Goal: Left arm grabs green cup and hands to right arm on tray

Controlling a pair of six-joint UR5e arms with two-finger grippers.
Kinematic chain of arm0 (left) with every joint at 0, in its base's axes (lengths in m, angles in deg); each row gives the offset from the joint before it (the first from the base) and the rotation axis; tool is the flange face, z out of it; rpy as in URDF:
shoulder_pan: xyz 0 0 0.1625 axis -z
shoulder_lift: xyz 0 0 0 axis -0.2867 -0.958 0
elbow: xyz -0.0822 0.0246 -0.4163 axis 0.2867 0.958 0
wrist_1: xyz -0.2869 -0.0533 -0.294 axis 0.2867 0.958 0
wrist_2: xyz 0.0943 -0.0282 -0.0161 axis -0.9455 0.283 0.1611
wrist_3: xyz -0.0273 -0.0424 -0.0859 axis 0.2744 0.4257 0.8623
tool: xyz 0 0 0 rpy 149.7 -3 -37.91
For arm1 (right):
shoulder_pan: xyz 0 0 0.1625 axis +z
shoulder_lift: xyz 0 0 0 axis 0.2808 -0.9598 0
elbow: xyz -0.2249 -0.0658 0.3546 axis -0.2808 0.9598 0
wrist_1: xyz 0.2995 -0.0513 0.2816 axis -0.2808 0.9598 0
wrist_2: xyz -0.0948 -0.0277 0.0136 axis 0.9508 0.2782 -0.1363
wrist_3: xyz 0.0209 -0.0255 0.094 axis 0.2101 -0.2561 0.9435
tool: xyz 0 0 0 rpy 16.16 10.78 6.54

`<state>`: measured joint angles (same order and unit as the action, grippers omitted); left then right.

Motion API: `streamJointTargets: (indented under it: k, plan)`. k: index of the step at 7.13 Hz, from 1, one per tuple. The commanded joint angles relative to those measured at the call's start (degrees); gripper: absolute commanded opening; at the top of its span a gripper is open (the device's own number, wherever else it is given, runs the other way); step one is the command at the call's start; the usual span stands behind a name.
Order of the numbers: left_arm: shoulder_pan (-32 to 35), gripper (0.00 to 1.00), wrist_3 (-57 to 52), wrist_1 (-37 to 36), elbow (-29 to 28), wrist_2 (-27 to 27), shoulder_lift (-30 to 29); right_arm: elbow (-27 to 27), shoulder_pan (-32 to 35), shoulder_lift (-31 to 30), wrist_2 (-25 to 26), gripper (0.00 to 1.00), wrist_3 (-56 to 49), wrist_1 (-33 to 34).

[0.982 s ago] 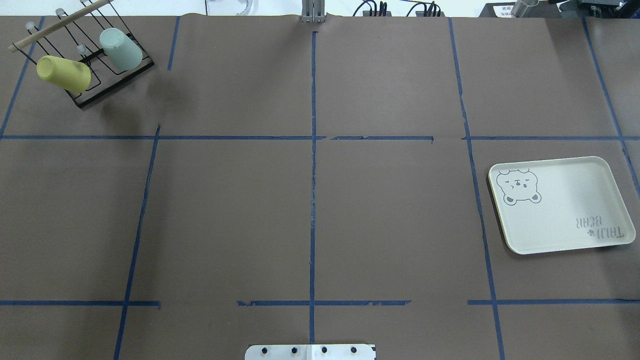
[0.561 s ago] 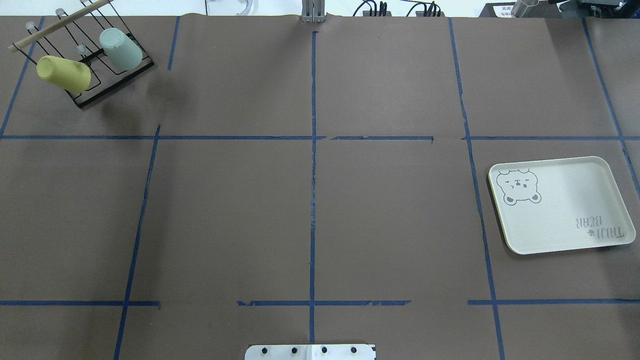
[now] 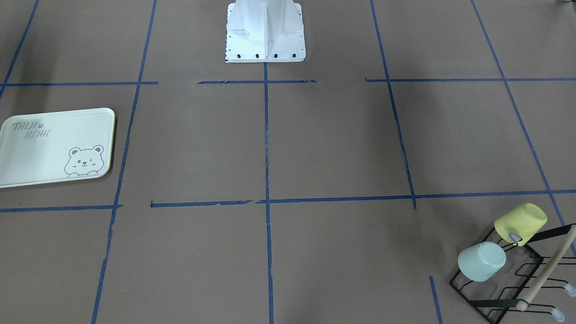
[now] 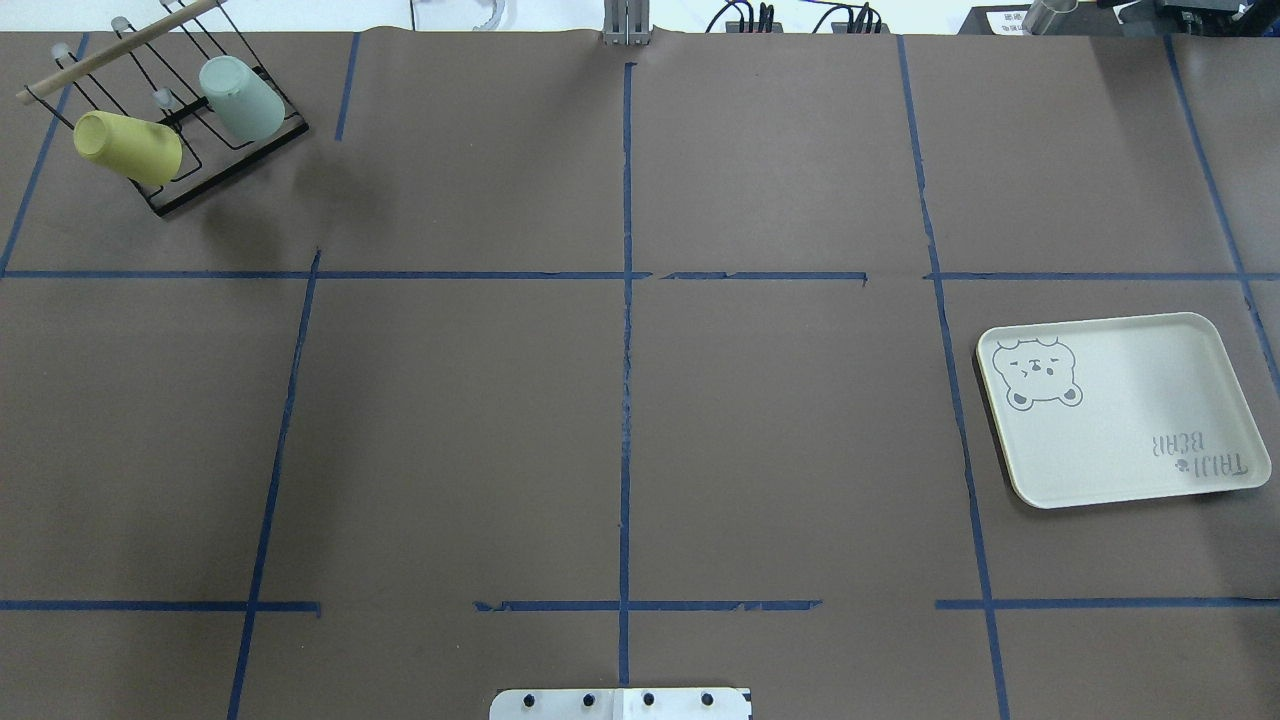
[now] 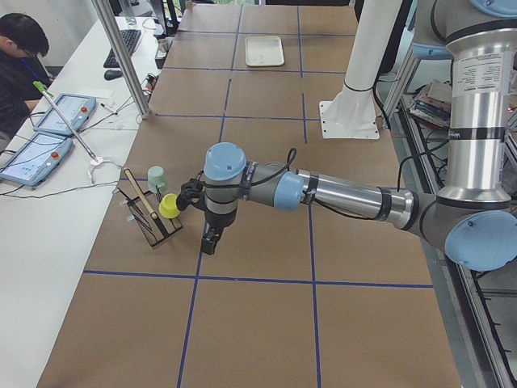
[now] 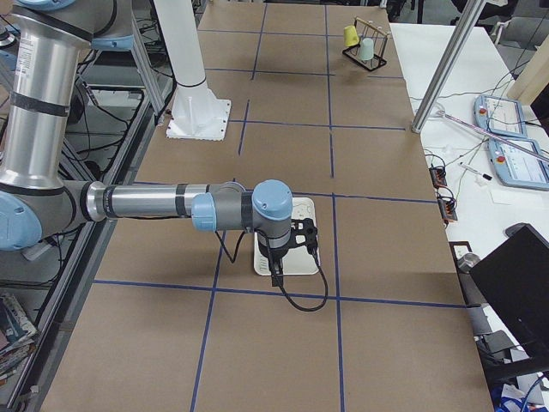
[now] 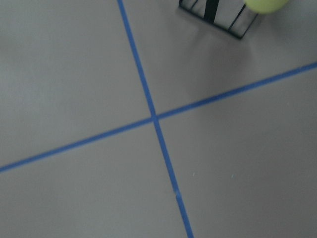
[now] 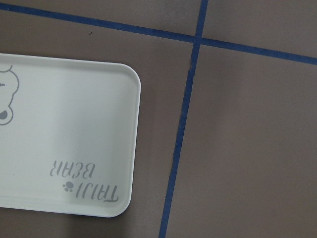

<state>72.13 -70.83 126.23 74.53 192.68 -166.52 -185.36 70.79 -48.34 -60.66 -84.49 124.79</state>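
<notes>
The green cup (image 4: 240, 98) hangs upside down on a black wire rack (image 4: 232, 170) at the table's far left corner, next to a yellow cup (image 4: 128, 147). It also shows in the front view (image 3: 481, 261). The tray (image 4: 1130, 400) lies flat on the right side and holds nothing. In the exterior left view my left gripper (image 5: 209, 242) hangs above the table just beside the rack and the green cup (image 5: 156, 179). In the exterior right view my right gripper (image 6: 274, 273) hangs over the tray (image 6: 302, 209). I cannot tell whether either gripper is open or shut.
A wooden rod (image 4: 120, 45) lies across the rack's top. The robot's white base (image 3: 265, 31) stands at the table's near middle. Blue tape lines cross the brown table cover. An operator (image 5: 20, 56) sits at a side desk beyond the table edge.
</notes>
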Motion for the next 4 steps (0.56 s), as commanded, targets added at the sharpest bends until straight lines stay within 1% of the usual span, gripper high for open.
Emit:
streamJointTargets:
  k: [1,2,3,4]
  plan:
    - [-2.6,1.00,7.5,12.2,-1.0,1.9,-1.3,0.0,0.0,0.1,-0.1,1.00,0.0,0.0]
    - [-5.6,1.00,15.3,16.0,-1.4,1.8,-2.3,0.0,0.0,0.1,-0.1,1.00,0.0,0.0]
    - [-8.2,1.00,24.0,15.3,-1.7,1.5,-7.1,0.0,0.0,0.2,0.0,1.00,0.0,0.0]
    - [-13.2,1.00,32.6,15.3,-2.0,1.0,-10.4,0.1,0.0,0.4,-0.1,1.00,0.0,0.0]
